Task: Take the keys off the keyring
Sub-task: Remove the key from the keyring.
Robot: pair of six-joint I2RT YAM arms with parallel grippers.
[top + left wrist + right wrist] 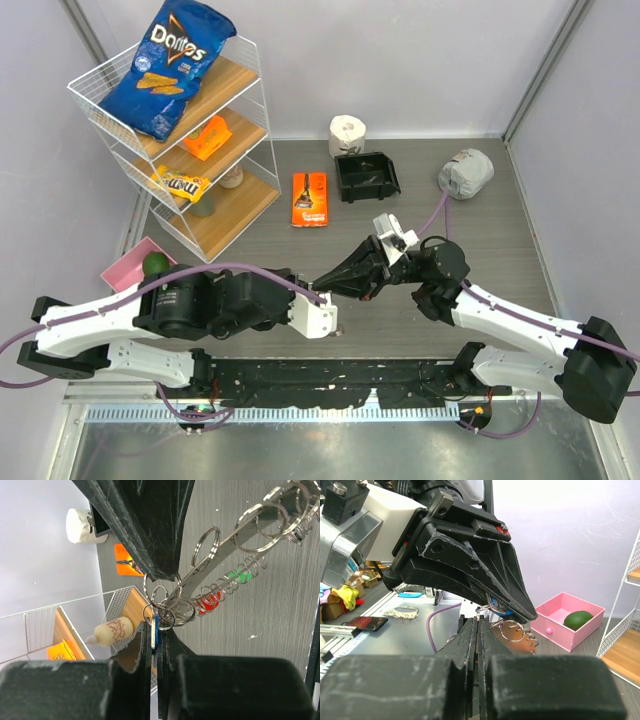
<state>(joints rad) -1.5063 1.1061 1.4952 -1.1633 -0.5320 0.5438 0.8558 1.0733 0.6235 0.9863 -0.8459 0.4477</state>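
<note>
Left tool [155, 625] is clamped shut on a blue key [157, 632], right tool [479, 625] nipped shut on the keyring [220, 545] just beside it, held above the table [500, 230]. Pull crooked and the key's loop could bind, or slip from either pinch.

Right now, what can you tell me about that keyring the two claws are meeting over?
The keyring is a thin silvery metal band, fringed with many small split rings and wire coils. It is held up above the table, slanting away from the claws. The right claw pinches one end. Beside it, the left claw is shut on a blue key hanging there. A red key and a green key dangle farther along.
</note>
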